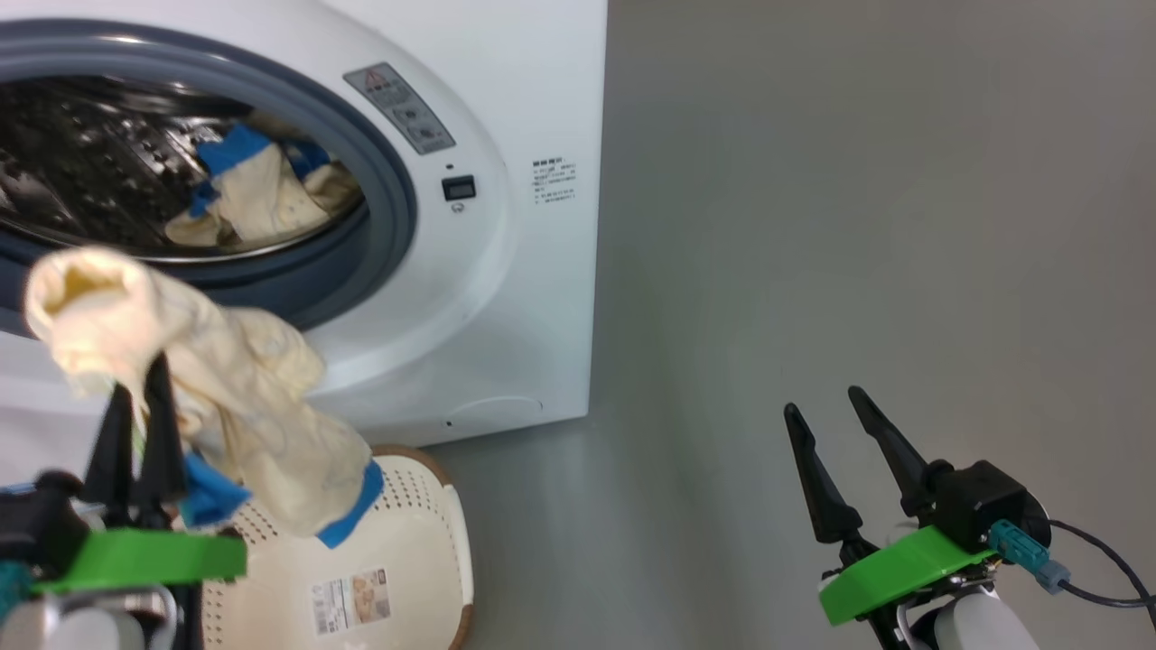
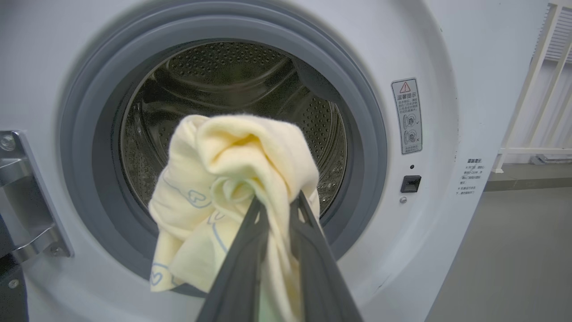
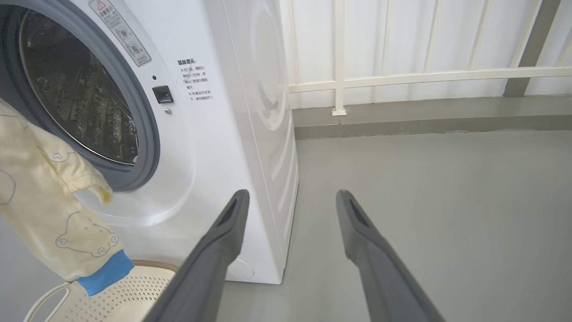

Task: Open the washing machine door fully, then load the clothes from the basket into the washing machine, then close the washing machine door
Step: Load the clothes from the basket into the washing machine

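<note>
At the lower left of the head view, the left gripper (image 1: 140,397) is clamped on 1 cream-yellow garment (image 1: 244,397). The cloth hangs from it with its blue-trimmed end low over the basket (image 1: 424,551). The other garment (image 1: 262,194) already lies in the drum (image 1: 90,153) of the washing machine (image 1: 524,289), at the upper left.

The step in hand, as I judge it, is carrying this 2nd piece in. Doing it well means lifting until the trailing end is above the grey-blue seal (image 1: 393,199). The gripper should then push deep past the lip before letting go, so nothing drapes where the door would pinch it. The left wrist view shows the mouth wide and unblocked, with a metal hinge bracket (image 2: 27,197) at the left edge to avoid.

At the lower right of the head view, the right gripper (image 1: 825,402) has its jaws wide apart and holds nothing. It sits over the grey floor (image 1: 813,226), well apart from the machine.
</note>
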Controlling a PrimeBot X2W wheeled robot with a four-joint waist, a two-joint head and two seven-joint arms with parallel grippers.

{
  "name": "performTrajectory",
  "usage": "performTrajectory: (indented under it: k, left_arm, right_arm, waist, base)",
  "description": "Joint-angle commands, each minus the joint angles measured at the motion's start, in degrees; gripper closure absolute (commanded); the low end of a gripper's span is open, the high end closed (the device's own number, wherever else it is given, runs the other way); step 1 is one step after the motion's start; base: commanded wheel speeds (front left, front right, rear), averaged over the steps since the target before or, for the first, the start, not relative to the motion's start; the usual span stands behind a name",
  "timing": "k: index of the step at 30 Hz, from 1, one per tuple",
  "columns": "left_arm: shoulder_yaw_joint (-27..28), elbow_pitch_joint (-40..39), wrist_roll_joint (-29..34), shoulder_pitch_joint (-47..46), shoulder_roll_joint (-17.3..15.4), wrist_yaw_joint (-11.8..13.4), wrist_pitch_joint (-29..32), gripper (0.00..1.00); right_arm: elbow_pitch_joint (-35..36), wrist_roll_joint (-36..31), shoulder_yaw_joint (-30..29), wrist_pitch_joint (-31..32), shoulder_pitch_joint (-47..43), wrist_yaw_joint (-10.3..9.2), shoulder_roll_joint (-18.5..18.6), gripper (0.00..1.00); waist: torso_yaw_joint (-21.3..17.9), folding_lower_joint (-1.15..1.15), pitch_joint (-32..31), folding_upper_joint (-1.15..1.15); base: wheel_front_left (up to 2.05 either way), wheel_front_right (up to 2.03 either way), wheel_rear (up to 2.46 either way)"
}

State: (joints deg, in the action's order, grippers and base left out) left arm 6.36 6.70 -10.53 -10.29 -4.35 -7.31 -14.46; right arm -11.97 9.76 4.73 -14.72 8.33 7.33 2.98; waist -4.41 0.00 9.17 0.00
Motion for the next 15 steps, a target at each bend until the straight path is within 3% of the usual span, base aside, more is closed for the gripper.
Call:
performTrajectory:
  k: [1, 15]
  left_arm:
    - [1.6, -0.7, -1.2, -4.3, -2.6, -0.2, -0.5, 1.0]
    - [-1.3, 8.7, -3.5, -20.2, -9.4, -0.2, -0.5, 1.0]
  right_arm:
    - [1.8, 0.3, 1.8, -0.3, 2.0, 0.16, -0.1, 0.0]
    - [4.2, 0.9, 2.1, -0.3, 5.0, 0.16, -0.1, 0.0]
  waist:
    - [-0.9, 0.0, 3.0, 0.0]
    - [-1.9, 0.0, 13.0, 0.0]
  base:
    - [0.0, 0.0, 0.0]
    - [0.0, 0.0, 0.0]
